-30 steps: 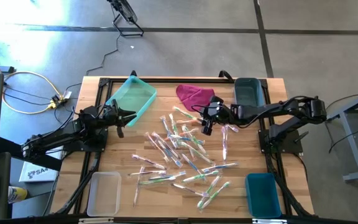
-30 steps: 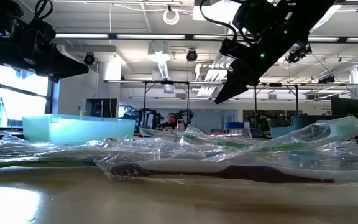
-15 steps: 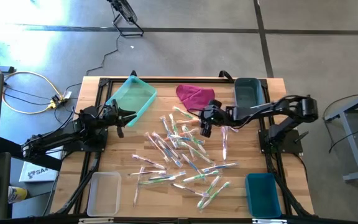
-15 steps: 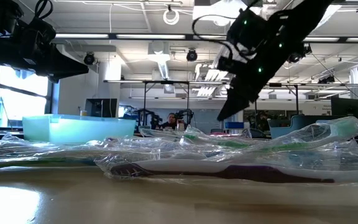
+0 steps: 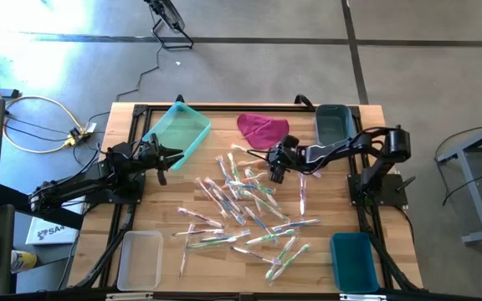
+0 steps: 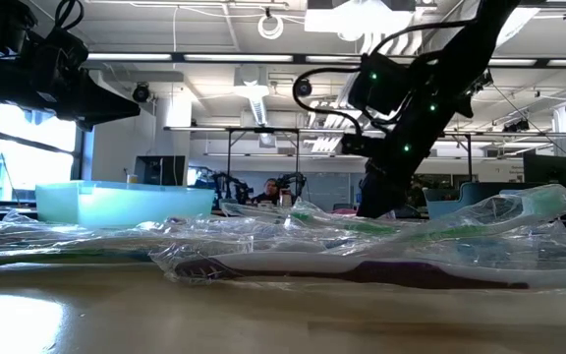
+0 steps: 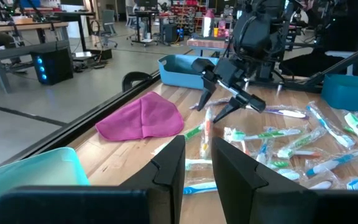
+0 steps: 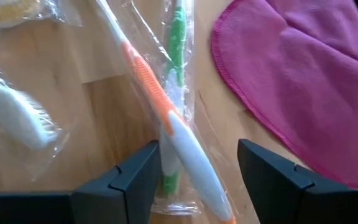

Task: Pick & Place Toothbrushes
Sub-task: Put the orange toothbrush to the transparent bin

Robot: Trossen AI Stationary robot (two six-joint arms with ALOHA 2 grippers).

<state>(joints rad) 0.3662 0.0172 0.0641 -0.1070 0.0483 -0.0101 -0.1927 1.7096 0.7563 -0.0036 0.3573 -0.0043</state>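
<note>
Approx. thirty wrapped toothbrushes (image 5: pixel 245 201) lie scattered mid desk (image 5: pixel 325 201). Two of them, an orange-white toothbrush (image 8: pixel 166 121) crossing a green toothbrush (image 8: pixel 176 46), lie directly under the right end effector (image 5: pixel 274 171), between its spread, released fingers (image 8: pixel 132 177), just beside one magenta cloth (image 5: pixel 263 128). Four bins sit at the corners. Left end effector (image 5: pixel 170 155) hovers near the teal bin (image 5: pixel 178 132), fingers slightly apart, empty.

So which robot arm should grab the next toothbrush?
Probably the right one. The right gripper is open and low over the pile, with an orange and white toothbrush lying between its fingers. The left gripper waits nearly closed near the teal bin, away from the pile.
</note>
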